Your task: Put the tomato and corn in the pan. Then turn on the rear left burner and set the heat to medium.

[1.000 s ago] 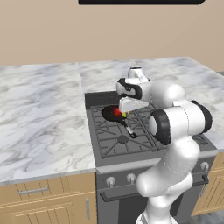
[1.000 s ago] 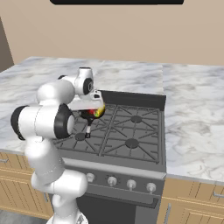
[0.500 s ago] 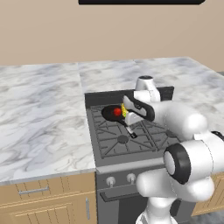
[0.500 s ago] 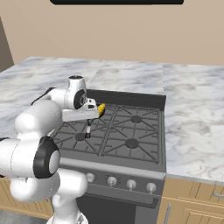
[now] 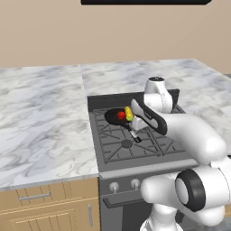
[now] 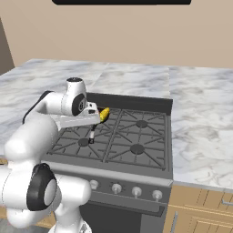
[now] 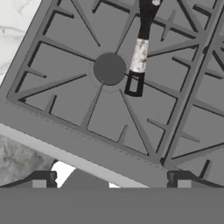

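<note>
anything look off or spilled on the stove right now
Nothing stands out. The tomato and corn lie in the pan on the stove's grates, nothing spilled around it.

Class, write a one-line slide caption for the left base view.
Tomato and corn sit in the black pan on the stove's rear left burner, the white robot arm bent over the grates.
</note>
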